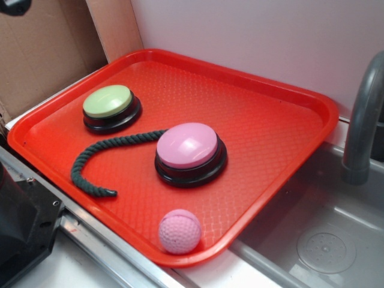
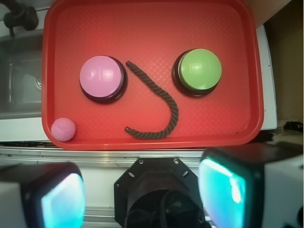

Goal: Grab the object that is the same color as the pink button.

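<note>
In the wrist view we see our gripper (image 2: 142,199) at the bottom of the frame, its fingers (image 2: 61,199) wide apart and holding nothing. On the red tray (image 2: 152,19), left to right: the pink ball (image 2: 63,129) in the lower-left corner, the pink button (image 2: 101,78) upper left, a dark rope (image 2: 164,107) in the centre, and a green button (image 2: 199,70) on the right.

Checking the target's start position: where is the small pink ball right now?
In the exterior view the pink ball sits in the red tray's near corner, just in front of the pink button, not touching it.

Showing white wall (image 1: 270,42) behind, cardboard panel (image 1: 42,54) at left, grey sink (image 1: 324,234) with faucet (image 1: 363,120) at right.
</note>
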You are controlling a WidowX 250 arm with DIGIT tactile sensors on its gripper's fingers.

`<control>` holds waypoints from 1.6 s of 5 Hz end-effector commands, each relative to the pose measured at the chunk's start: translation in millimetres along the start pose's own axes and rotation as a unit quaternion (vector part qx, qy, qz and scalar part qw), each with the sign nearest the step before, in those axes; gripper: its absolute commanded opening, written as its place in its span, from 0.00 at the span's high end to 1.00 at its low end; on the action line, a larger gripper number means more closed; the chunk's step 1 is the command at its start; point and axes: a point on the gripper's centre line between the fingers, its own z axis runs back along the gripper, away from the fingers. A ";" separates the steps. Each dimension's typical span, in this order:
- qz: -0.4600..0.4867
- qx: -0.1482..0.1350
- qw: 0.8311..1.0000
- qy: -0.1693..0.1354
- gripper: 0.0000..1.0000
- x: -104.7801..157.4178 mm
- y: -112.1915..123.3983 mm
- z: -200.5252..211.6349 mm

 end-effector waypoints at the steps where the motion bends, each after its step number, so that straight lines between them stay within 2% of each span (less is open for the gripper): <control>1: 0.075 -0.007 0.997 -0.026 0.00 19.2 -24.6 -40.6; 3: 0.120 -0.047 0.992 -0.019 0.00 29.6 -70.2 -102.9; 5: 0.038 -0.102 0.994 0.011 0.00 26.2 -111.5 -153.0; 7: -0.036 -0.104 0.994 0.016 0.00 27.6 -138.0 -186.9; 8: -0.050 -0.131 0.990 0.032 0.00 22.7 -147.7 -196.9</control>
